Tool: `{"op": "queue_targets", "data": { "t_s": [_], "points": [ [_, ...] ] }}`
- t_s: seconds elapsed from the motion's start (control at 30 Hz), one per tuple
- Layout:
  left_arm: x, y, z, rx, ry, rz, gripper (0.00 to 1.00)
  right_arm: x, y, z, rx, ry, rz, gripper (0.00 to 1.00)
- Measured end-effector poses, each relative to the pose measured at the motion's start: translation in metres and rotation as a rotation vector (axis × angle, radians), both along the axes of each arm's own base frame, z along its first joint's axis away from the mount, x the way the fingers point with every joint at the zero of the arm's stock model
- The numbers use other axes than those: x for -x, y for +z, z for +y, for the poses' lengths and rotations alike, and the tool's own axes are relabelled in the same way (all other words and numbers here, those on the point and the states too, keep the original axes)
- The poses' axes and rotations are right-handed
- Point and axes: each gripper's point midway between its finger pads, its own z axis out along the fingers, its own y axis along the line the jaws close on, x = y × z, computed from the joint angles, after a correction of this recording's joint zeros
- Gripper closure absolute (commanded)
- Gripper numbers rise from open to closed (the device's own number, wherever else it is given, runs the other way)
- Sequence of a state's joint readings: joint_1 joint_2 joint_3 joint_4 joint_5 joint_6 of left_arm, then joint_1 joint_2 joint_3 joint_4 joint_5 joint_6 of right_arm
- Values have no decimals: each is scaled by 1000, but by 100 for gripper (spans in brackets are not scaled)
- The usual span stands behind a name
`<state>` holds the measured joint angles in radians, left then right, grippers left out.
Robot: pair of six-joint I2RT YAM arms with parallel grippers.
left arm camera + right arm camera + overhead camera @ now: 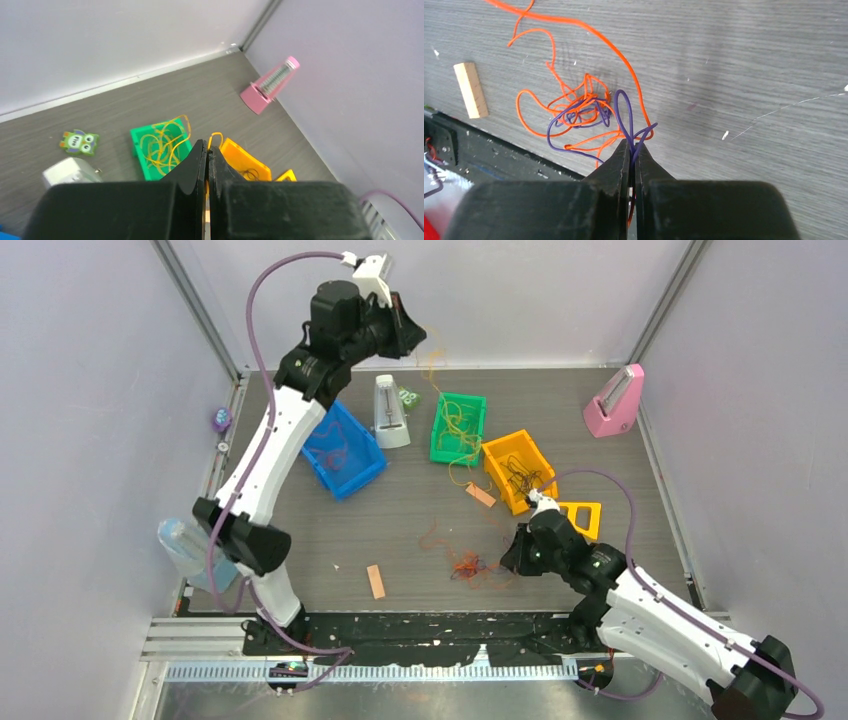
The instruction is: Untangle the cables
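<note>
While seemingly knotted, orange-purple cables point(583, 114)

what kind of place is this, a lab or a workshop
Probably a robot lab test cell: plain walls box in a table, with a green bin, blue bin and orange bin set out near the tangled cables.

Soft, even light comes from above, with only faint shadows on the table point(400, 510). The overhead view is sharp. My left fingers point(192, 170) and right fingers point(616, 167) loom dark and soft at the bottom of their frames. The cables point(584, 110) are crisp, and the left view's background is hazy.
</note>
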<state>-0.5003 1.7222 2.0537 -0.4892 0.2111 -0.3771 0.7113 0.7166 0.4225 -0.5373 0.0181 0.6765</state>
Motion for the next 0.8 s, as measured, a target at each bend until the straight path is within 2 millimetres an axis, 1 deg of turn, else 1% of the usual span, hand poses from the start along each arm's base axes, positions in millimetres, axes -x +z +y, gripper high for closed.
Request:
{"op": "queue_targets", "data": {
  "t_s": [0.07, 0.17, 0.27, 0.43, 0.57, 0.67, 0.77, 0.8],
  "points": [
    [-20, -1, 5, -2, 22, 16, 100, 4, 2, 1, -23, 3, 6, 95],
    [-39, -3, 8, 1, 34, 26, 100, 10, 2, -1, -42, 1, 8, 95],
    [-41, -10, 7, -4, 27, 48, 100, 15, 3, -2, -58, 1, 16, 95],
    [-39, -17, 0, -3, -7, 58, 100, 24, 4, 1, -91, 20, 43, 94],
    [-46, -24, -7, 1, -25, 58, 100, 32, 3, -1, -118, 19, 58, 95],
    [-55, -37, -19, 3, -52, 64, 100, 35, 6, -2, -134, 17, 53, 95],
    [-66, -59, -30, -4, -68, 86, 100, 37, 4, -3, -127, 16, 64, 95],
    [-69, -70, -35, -6, -77, 101, 100, 38, 4, -4, -124, 16, 67, 95]
  ]
}}
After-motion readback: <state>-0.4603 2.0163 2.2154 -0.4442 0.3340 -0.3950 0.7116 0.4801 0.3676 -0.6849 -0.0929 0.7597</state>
